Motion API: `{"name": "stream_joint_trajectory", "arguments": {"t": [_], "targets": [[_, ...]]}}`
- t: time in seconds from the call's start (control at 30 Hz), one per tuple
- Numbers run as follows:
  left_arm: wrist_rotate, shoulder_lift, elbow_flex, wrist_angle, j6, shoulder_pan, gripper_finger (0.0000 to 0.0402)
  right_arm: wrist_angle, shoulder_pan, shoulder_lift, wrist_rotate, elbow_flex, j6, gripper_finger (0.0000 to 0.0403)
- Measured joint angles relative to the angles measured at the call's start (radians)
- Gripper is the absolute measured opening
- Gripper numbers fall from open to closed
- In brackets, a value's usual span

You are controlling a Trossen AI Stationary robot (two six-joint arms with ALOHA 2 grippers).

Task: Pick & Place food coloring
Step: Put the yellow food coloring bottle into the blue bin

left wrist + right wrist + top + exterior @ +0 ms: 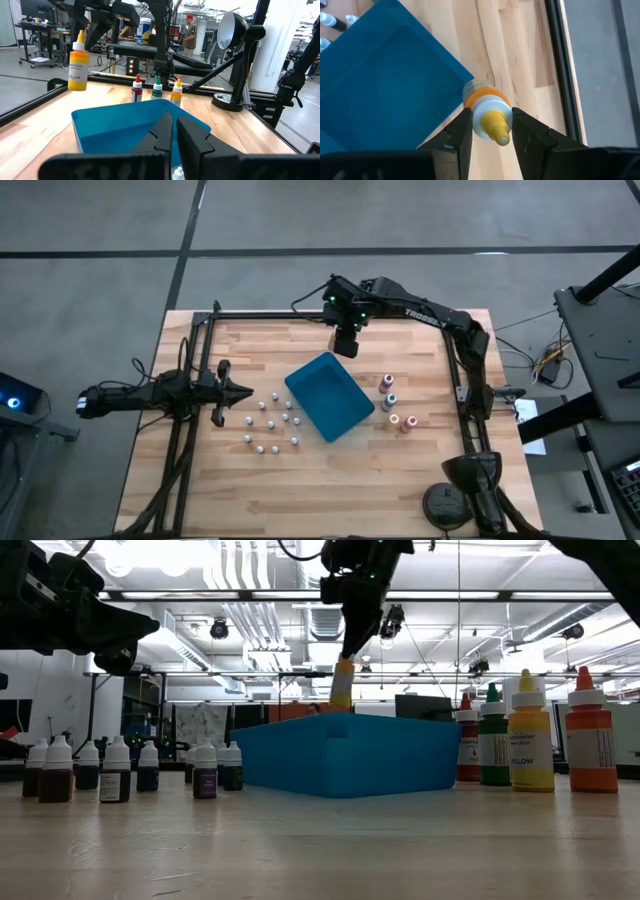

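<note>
One bare blue tray point(330, 395)

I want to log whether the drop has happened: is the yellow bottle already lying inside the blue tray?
No, the yellow bottle hangs clamped by its neck in the right gripper, above the table just beside a corner of the blue tray.

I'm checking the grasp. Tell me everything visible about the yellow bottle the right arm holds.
The yellow bottle is small, plastic-looking, with a yellow body, an orange band, a white collar and a yellow nozzle cap. The right gripper has its jaws shut on the collar, one each side. It hangs upright in the air by the blue tray's far corner, touching nothing else.
</note>
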Motion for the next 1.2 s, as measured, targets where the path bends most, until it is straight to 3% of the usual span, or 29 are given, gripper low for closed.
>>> {"name": "stream_joint_trajectory", "arguments": {"t": [0.33,1.2], "targets": [[0.0,0.0,0.0,0.0,0.0,0.0,0.0,-0.008,0.035,0.085,-0.004,0.104,0.0,0.0105],[0.0,0.0,0.0,0.0,0.0,0.0,0.0,-0.018,0.055,0.087,-0.001,0.084,-0.002,0.0107]]}}
